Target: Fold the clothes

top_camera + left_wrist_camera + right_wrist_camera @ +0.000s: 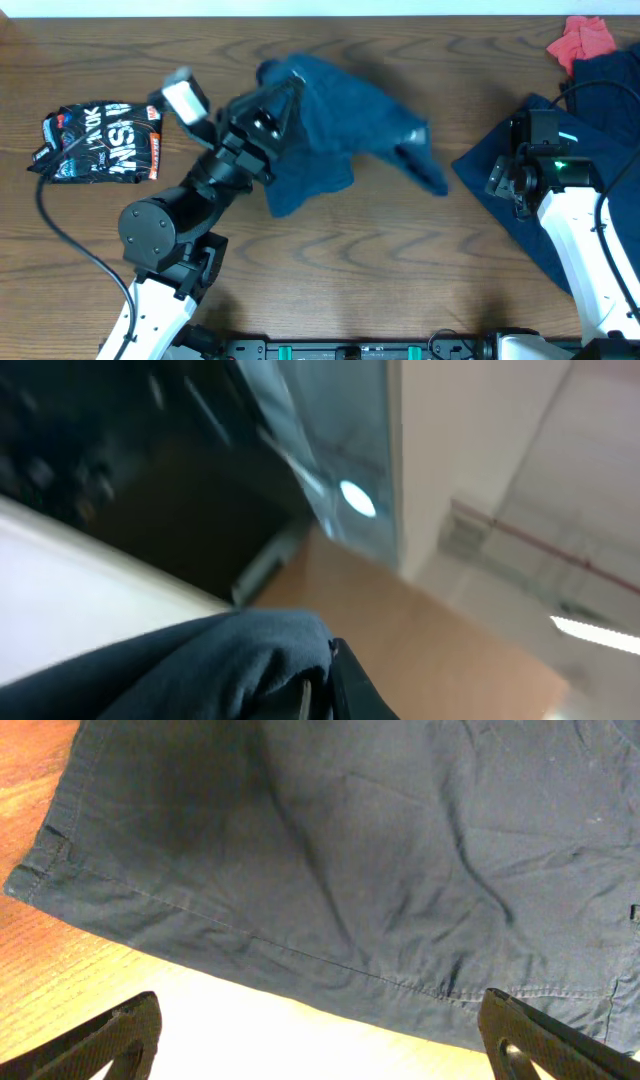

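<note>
Below right gripper (320, 1038), seam-stitched clothes (350, 840)

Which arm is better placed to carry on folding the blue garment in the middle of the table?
Left. The left gripper holds the blue garment, with fabric bunched against it in the wrist view. The right gripper hangs open over a different dark garment, far to the right.
</note>
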